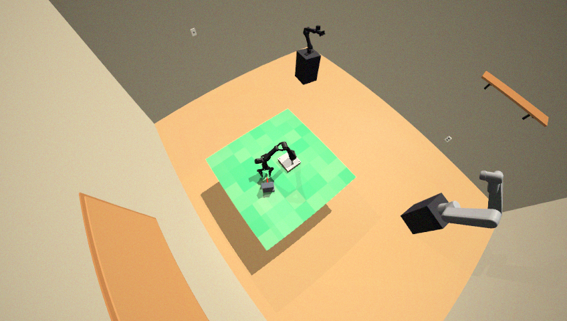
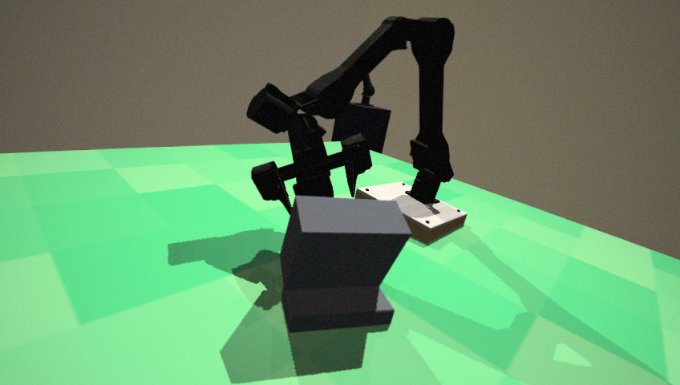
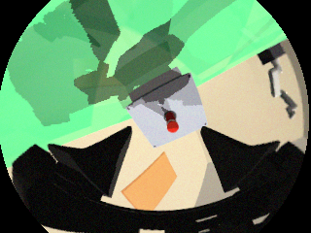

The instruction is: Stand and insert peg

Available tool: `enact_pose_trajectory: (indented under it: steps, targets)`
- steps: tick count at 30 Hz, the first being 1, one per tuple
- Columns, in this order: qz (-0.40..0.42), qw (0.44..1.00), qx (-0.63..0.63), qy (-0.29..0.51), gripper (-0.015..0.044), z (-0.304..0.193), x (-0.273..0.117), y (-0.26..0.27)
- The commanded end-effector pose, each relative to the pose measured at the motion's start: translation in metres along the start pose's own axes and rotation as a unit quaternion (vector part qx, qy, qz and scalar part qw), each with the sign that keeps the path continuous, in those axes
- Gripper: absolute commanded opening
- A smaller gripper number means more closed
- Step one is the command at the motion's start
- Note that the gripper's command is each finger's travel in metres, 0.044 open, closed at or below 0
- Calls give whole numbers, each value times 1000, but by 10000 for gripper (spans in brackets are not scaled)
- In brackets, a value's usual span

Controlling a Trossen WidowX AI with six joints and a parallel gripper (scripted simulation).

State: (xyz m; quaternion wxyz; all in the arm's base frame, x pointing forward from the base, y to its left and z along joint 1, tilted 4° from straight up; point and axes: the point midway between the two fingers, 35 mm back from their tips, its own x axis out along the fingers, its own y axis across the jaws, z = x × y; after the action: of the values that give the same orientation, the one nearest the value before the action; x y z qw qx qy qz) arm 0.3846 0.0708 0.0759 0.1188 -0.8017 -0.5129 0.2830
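One red peg protrudes from the gray sloped panel; the opened gripper is apart from it, holding nothing.

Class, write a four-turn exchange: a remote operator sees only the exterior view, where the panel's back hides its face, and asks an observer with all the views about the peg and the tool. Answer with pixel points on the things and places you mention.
Operator: From outside I see only the back of the sloped panel (image 1: 267,186) (image 2: 353,214) (image 3: 190,109). Where is the peg?
Observer: The red peg (image 1: 267,180) (image 3: 172,125) sticks out from the panel's face.
Operator: The tool (image 1: 266,176) (image 2: 321,204) (image 3: 167,130) looks open. Is a finger touching the peg?
Observer: No; in the wrist view a gap shows between the peg and each finger.
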Motion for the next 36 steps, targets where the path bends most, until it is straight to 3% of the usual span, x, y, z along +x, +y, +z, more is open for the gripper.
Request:
enact_pose_trajectory:
  steps: [1, 36]
  targets:
    - [-2, 1000, -2, 1, 440, 0, -4, 0]
    - [-2, 1000, 1, 3, 440, 4, -41, 5]
